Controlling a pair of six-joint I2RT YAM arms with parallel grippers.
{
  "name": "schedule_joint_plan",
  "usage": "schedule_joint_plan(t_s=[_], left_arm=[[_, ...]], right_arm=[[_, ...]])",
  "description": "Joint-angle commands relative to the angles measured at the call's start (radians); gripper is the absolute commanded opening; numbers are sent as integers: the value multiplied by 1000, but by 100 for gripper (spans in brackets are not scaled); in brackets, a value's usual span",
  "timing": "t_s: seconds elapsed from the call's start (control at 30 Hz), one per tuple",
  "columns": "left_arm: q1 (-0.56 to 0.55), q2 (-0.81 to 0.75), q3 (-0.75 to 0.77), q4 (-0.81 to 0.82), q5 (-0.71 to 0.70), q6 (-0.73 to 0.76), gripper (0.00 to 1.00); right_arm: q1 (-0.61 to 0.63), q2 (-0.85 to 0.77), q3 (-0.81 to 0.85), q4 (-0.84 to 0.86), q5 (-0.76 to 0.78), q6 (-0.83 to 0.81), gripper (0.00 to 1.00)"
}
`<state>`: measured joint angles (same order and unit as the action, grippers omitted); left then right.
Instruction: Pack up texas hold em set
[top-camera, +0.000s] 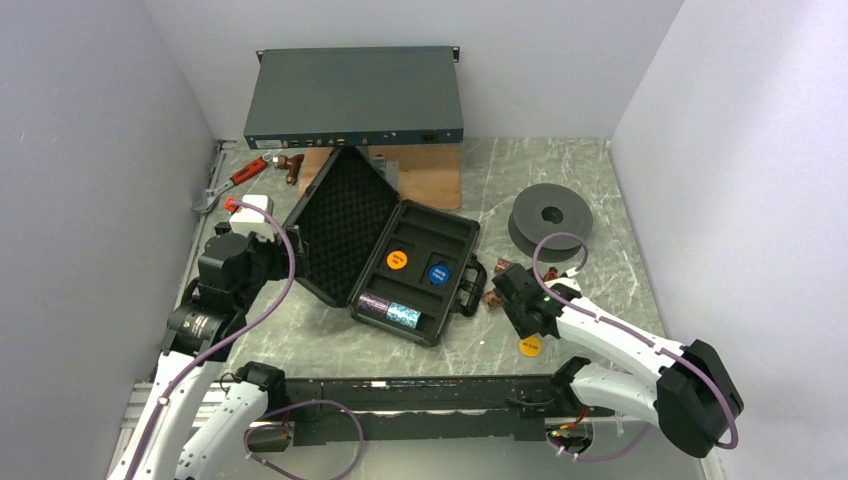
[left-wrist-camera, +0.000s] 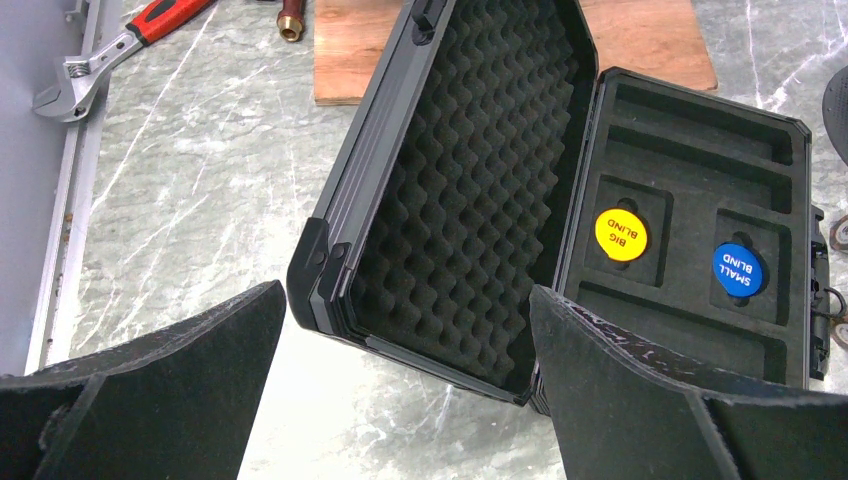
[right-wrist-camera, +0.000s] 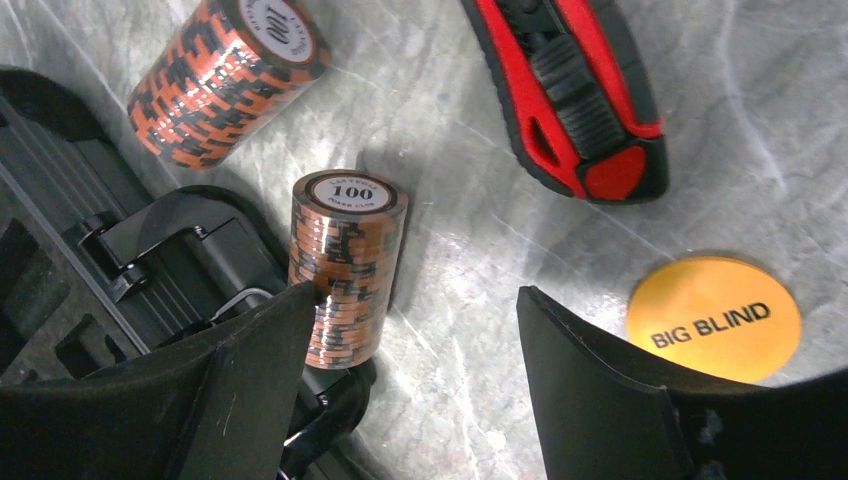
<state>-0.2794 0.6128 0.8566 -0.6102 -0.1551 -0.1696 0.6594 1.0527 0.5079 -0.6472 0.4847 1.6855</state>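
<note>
The black case (top-camera: 345, 222) lies open mid-table, its foam lid (left-wrist-camera: 470, 200) raised. In its base sit a yellow-orange disc (left-wrist-camera: 621, 235), a blue disc (left-wrist-camera: 738, 268), and purple and teal chip rolls (top-camera: 390, 310). My left gripper (left-wrist-camera: 405, 300) hangs open just left of the lid, holding nothing. My right gripper (right-wrist-camera: 415, 300) is open by the case handle (right-wrist-camera: 190, 235). Its left finger (right-wrist-camera: 260, 350) rests against a brown chip roll (right-wrist-camera: 345, 265), while the right finger stands well apart from it. A second brown roll (right-wrist-camera: 230, 75) lies beyond. A yellow BIG BLIND disc (right-wrist-camera: 715, 318) lies on the table.
A red-black handled tool (right-wrist-camera: 575, 90) lies just past the right gripper. The grey rack unit (top-camera: 355, 97) fills the back. A dark spool (top-camera: 550, 215) sits at the right, a brown board (top-camera: 420, 175) behind the case, and a red-handled wrench (left-wrist-camera: 100, 60) at the far left.
</note>
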Motion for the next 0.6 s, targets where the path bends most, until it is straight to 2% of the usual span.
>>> schedule_joint_plan(t_s=[0.0, 0.17, 0.4, 0.57], left_arm=[[-4, 2, 2, 23, 6, 7, 99], [-4, 2, 4, 21, 4, 7, 99], [-6, 1, 2, 20, 3, 7, 99], [-6, 1, 3, 21, 3, 7, 99]], right_arm=[[-22, 30, 30, 60, -16, -52, 75], [-34, 61, 34, 89, -26, -76, 73], [-43, 88, 52, 97, -18, -132, 49], [-44, 99, 46, 109, -18, -171, 46]])
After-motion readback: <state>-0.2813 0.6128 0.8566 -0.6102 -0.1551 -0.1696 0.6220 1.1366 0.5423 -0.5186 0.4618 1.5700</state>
